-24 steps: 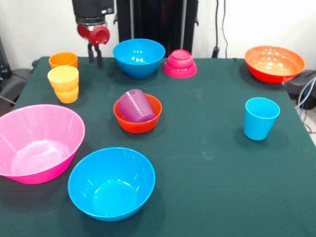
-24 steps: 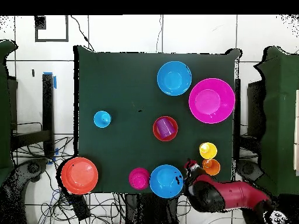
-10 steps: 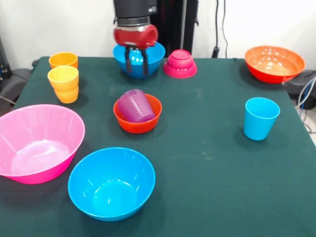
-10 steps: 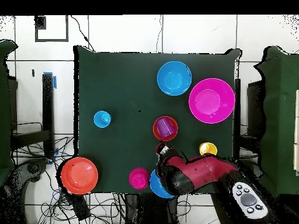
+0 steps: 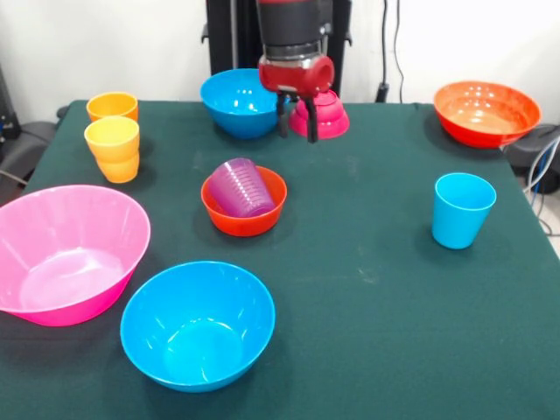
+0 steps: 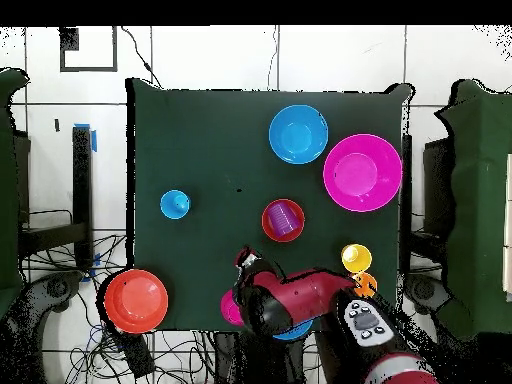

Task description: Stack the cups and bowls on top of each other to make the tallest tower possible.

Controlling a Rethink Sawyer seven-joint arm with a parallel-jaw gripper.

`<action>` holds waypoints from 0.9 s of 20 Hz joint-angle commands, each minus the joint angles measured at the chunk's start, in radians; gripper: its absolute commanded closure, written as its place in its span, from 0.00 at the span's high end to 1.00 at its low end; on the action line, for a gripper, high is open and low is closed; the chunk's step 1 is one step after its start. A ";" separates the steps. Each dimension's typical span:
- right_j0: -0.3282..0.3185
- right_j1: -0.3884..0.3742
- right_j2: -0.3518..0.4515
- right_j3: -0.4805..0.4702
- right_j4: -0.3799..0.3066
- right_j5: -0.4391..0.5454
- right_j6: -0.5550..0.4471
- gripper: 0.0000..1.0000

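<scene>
My gripper (image 5: 297,125) hangs open and empty at the back of the table, between the far blue bowl (image 5: 238,101) and the upturned magenta bowl (image 5: 325,115), just in front of the magenta one. The purple cup (image 5: 241,186) lies tilted inside the small orange-red bowl (image 5: 246,214) mid-table. An orange cup (image 5: 112,106) and a yellow-orange cup (image 5: 113,147) stand at the left. The light blue cup (image 5: 462,208) stands alone at the right. In the overhead view my gripper (image 6: 243,258) and arm cover most of the magenta bowl (image 6: 228,306) and the blue bowl beside it.
The large pink bowl (image 5: 66,254) and a second blue bowl (image 5: 197,324) sit upright at the near left. The wide orange bowl (image 5: 486,112) rests at the back right corner. The green table (image 5: 385,332) ends close behind the back row of bowls.
My gripper has swept rightward along the back row in the front view, from beside the orange cup, past the far blue bowl, to the magenta bowl. No cup or bowl has moved.
</scene>
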 commanded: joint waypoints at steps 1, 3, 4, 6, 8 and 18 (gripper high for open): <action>0.034 0.394 -0.215 -0.155 0.087 -0.080 0.136 1.00; 0.015 0.462 -0.233 -0.211 0.099 -0.078 0.097 1.00; -0.007 0.497 -0.228 -0.236 0.109 -0.054 0.074 1.00; -0.044 0.586 -0.233 -0.290 0.118 -0.041 0.057 1.00; -0.015 0.655 -0.295 -0.332 0.158 -0.093 0.064 1.00; -0.160 0.659 -0.366 -0.317 0.152 0.023 -0.087 1.00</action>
